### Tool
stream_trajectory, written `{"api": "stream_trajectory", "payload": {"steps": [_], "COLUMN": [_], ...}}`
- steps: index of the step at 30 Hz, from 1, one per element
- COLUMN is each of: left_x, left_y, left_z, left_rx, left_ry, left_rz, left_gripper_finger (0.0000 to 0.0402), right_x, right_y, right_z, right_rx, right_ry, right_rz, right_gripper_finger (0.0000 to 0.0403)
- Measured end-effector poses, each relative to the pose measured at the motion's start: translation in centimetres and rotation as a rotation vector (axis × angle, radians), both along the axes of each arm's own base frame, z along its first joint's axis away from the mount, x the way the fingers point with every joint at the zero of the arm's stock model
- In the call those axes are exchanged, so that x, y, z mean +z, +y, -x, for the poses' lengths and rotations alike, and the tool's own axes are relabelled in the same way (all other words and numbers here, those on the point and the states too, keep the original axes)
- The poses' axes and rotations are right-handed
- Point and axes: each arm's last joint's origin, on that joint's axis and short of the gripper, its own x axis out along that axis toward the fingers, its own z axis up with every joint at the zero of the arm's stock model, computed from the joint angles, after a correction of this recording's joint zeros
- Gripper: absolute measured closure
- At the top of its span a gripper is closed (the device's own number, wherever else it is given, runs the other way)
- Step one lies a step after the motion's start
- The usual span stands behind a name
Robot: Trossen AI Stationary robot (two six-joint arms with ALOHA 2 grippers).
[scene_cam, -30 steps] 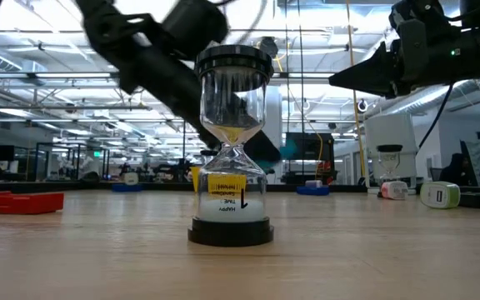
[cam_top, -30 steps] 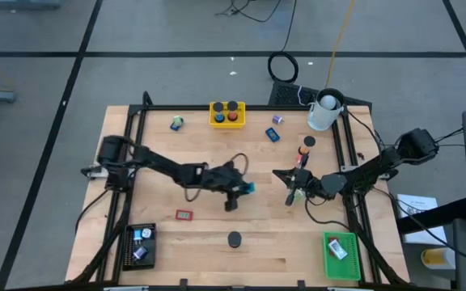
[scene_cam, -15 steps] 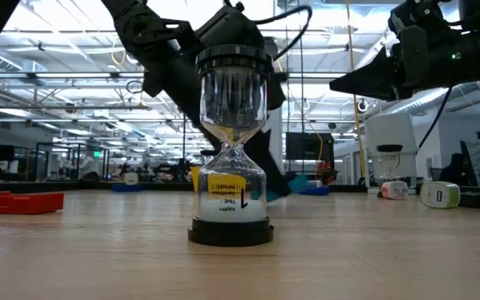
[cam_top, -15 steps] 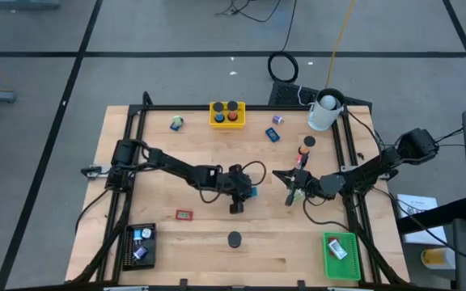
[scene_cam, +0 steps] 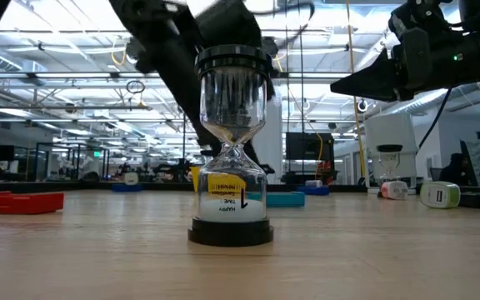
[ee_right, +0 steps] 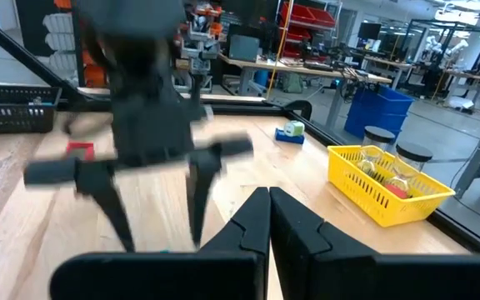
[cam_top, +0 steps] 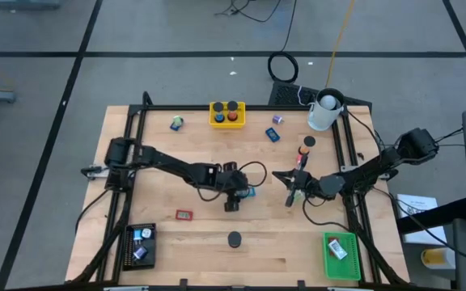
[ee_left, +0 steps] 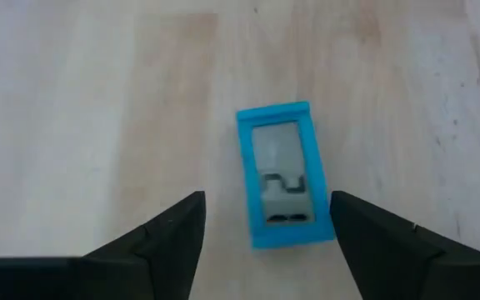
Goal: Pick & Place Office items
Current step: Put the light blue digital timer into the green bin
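Lettering on the hourglass (scene_cam: 232, 146) yellow band was partly legible in the low view: "HAPPY" and "TIME", printed upside down. The hourglass stood upright near the front edge of the wooden surface (cam_top: 298, 242), with bare wood all around it. The left gripper (ee_left: 265, 225) hung at mid-surface, fingers (ee_left: 161, 237) spread apart and holding nothing; the blue block (ee_left: 283, 173) lay flat on the wood between them, touching neither. The right gripper (ee_right: 269, 212) hovered above the surface to the right of centre, fingers closed and empty. A red item (cam_top: 184, 215) lay left of the hourglass. Trays occupied the edges: yellow tray (cam_top: 227, 114) at the rear, black tray (cam_top: 141, 245) front left, green tray (cam_top: 341, 255) front right.
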Motion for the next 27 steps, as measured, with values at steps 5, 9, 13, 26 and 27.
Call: {"api": "stream_trajectory", "payload": {"steps": [5, 9, 13, 26, 27], "left_x": [2.6, 3.9, 2.9, 0.7, 0.6], "left_y": [-1.4, -2.4, -2.2, 1.7, 1.8], "left_z": [1.9, 3.9, 7.4, 14.8, 15.3], "left_rx": [-0.013, -0.079, -0.125, 0.015, 0.014], "left_ry": [0.014, -0.141, -0.353, -0.667, -0.686], "left_rz": [-0.122, -0.133, -0.067, -0.056, -0.064], "left_gripper_finger": [0.0165, 0.0230, 0.0302, 0.0395, 0.0397], "right_x": [-0.2, -0.3, -0.3, 0.4, 0.5], "right_y": [0.0, 0.0, 0.0, -1.3, -1.3], "right_z": [0.0, 0.0, 0.0, -1.8, -2.1], "right_rx": [0.002, 0.001, 0.001, 0.074, 0.068], "right_ry": [0.012, 0.020, 0.022, 0.039, 0.068], "right_rz": [-0.015, -0.019, -0.015, -0.098, -0.097], "right_gripper_finger": [0.0403, 0.0402, 0.0402, 0.0402, 0.0401]}}
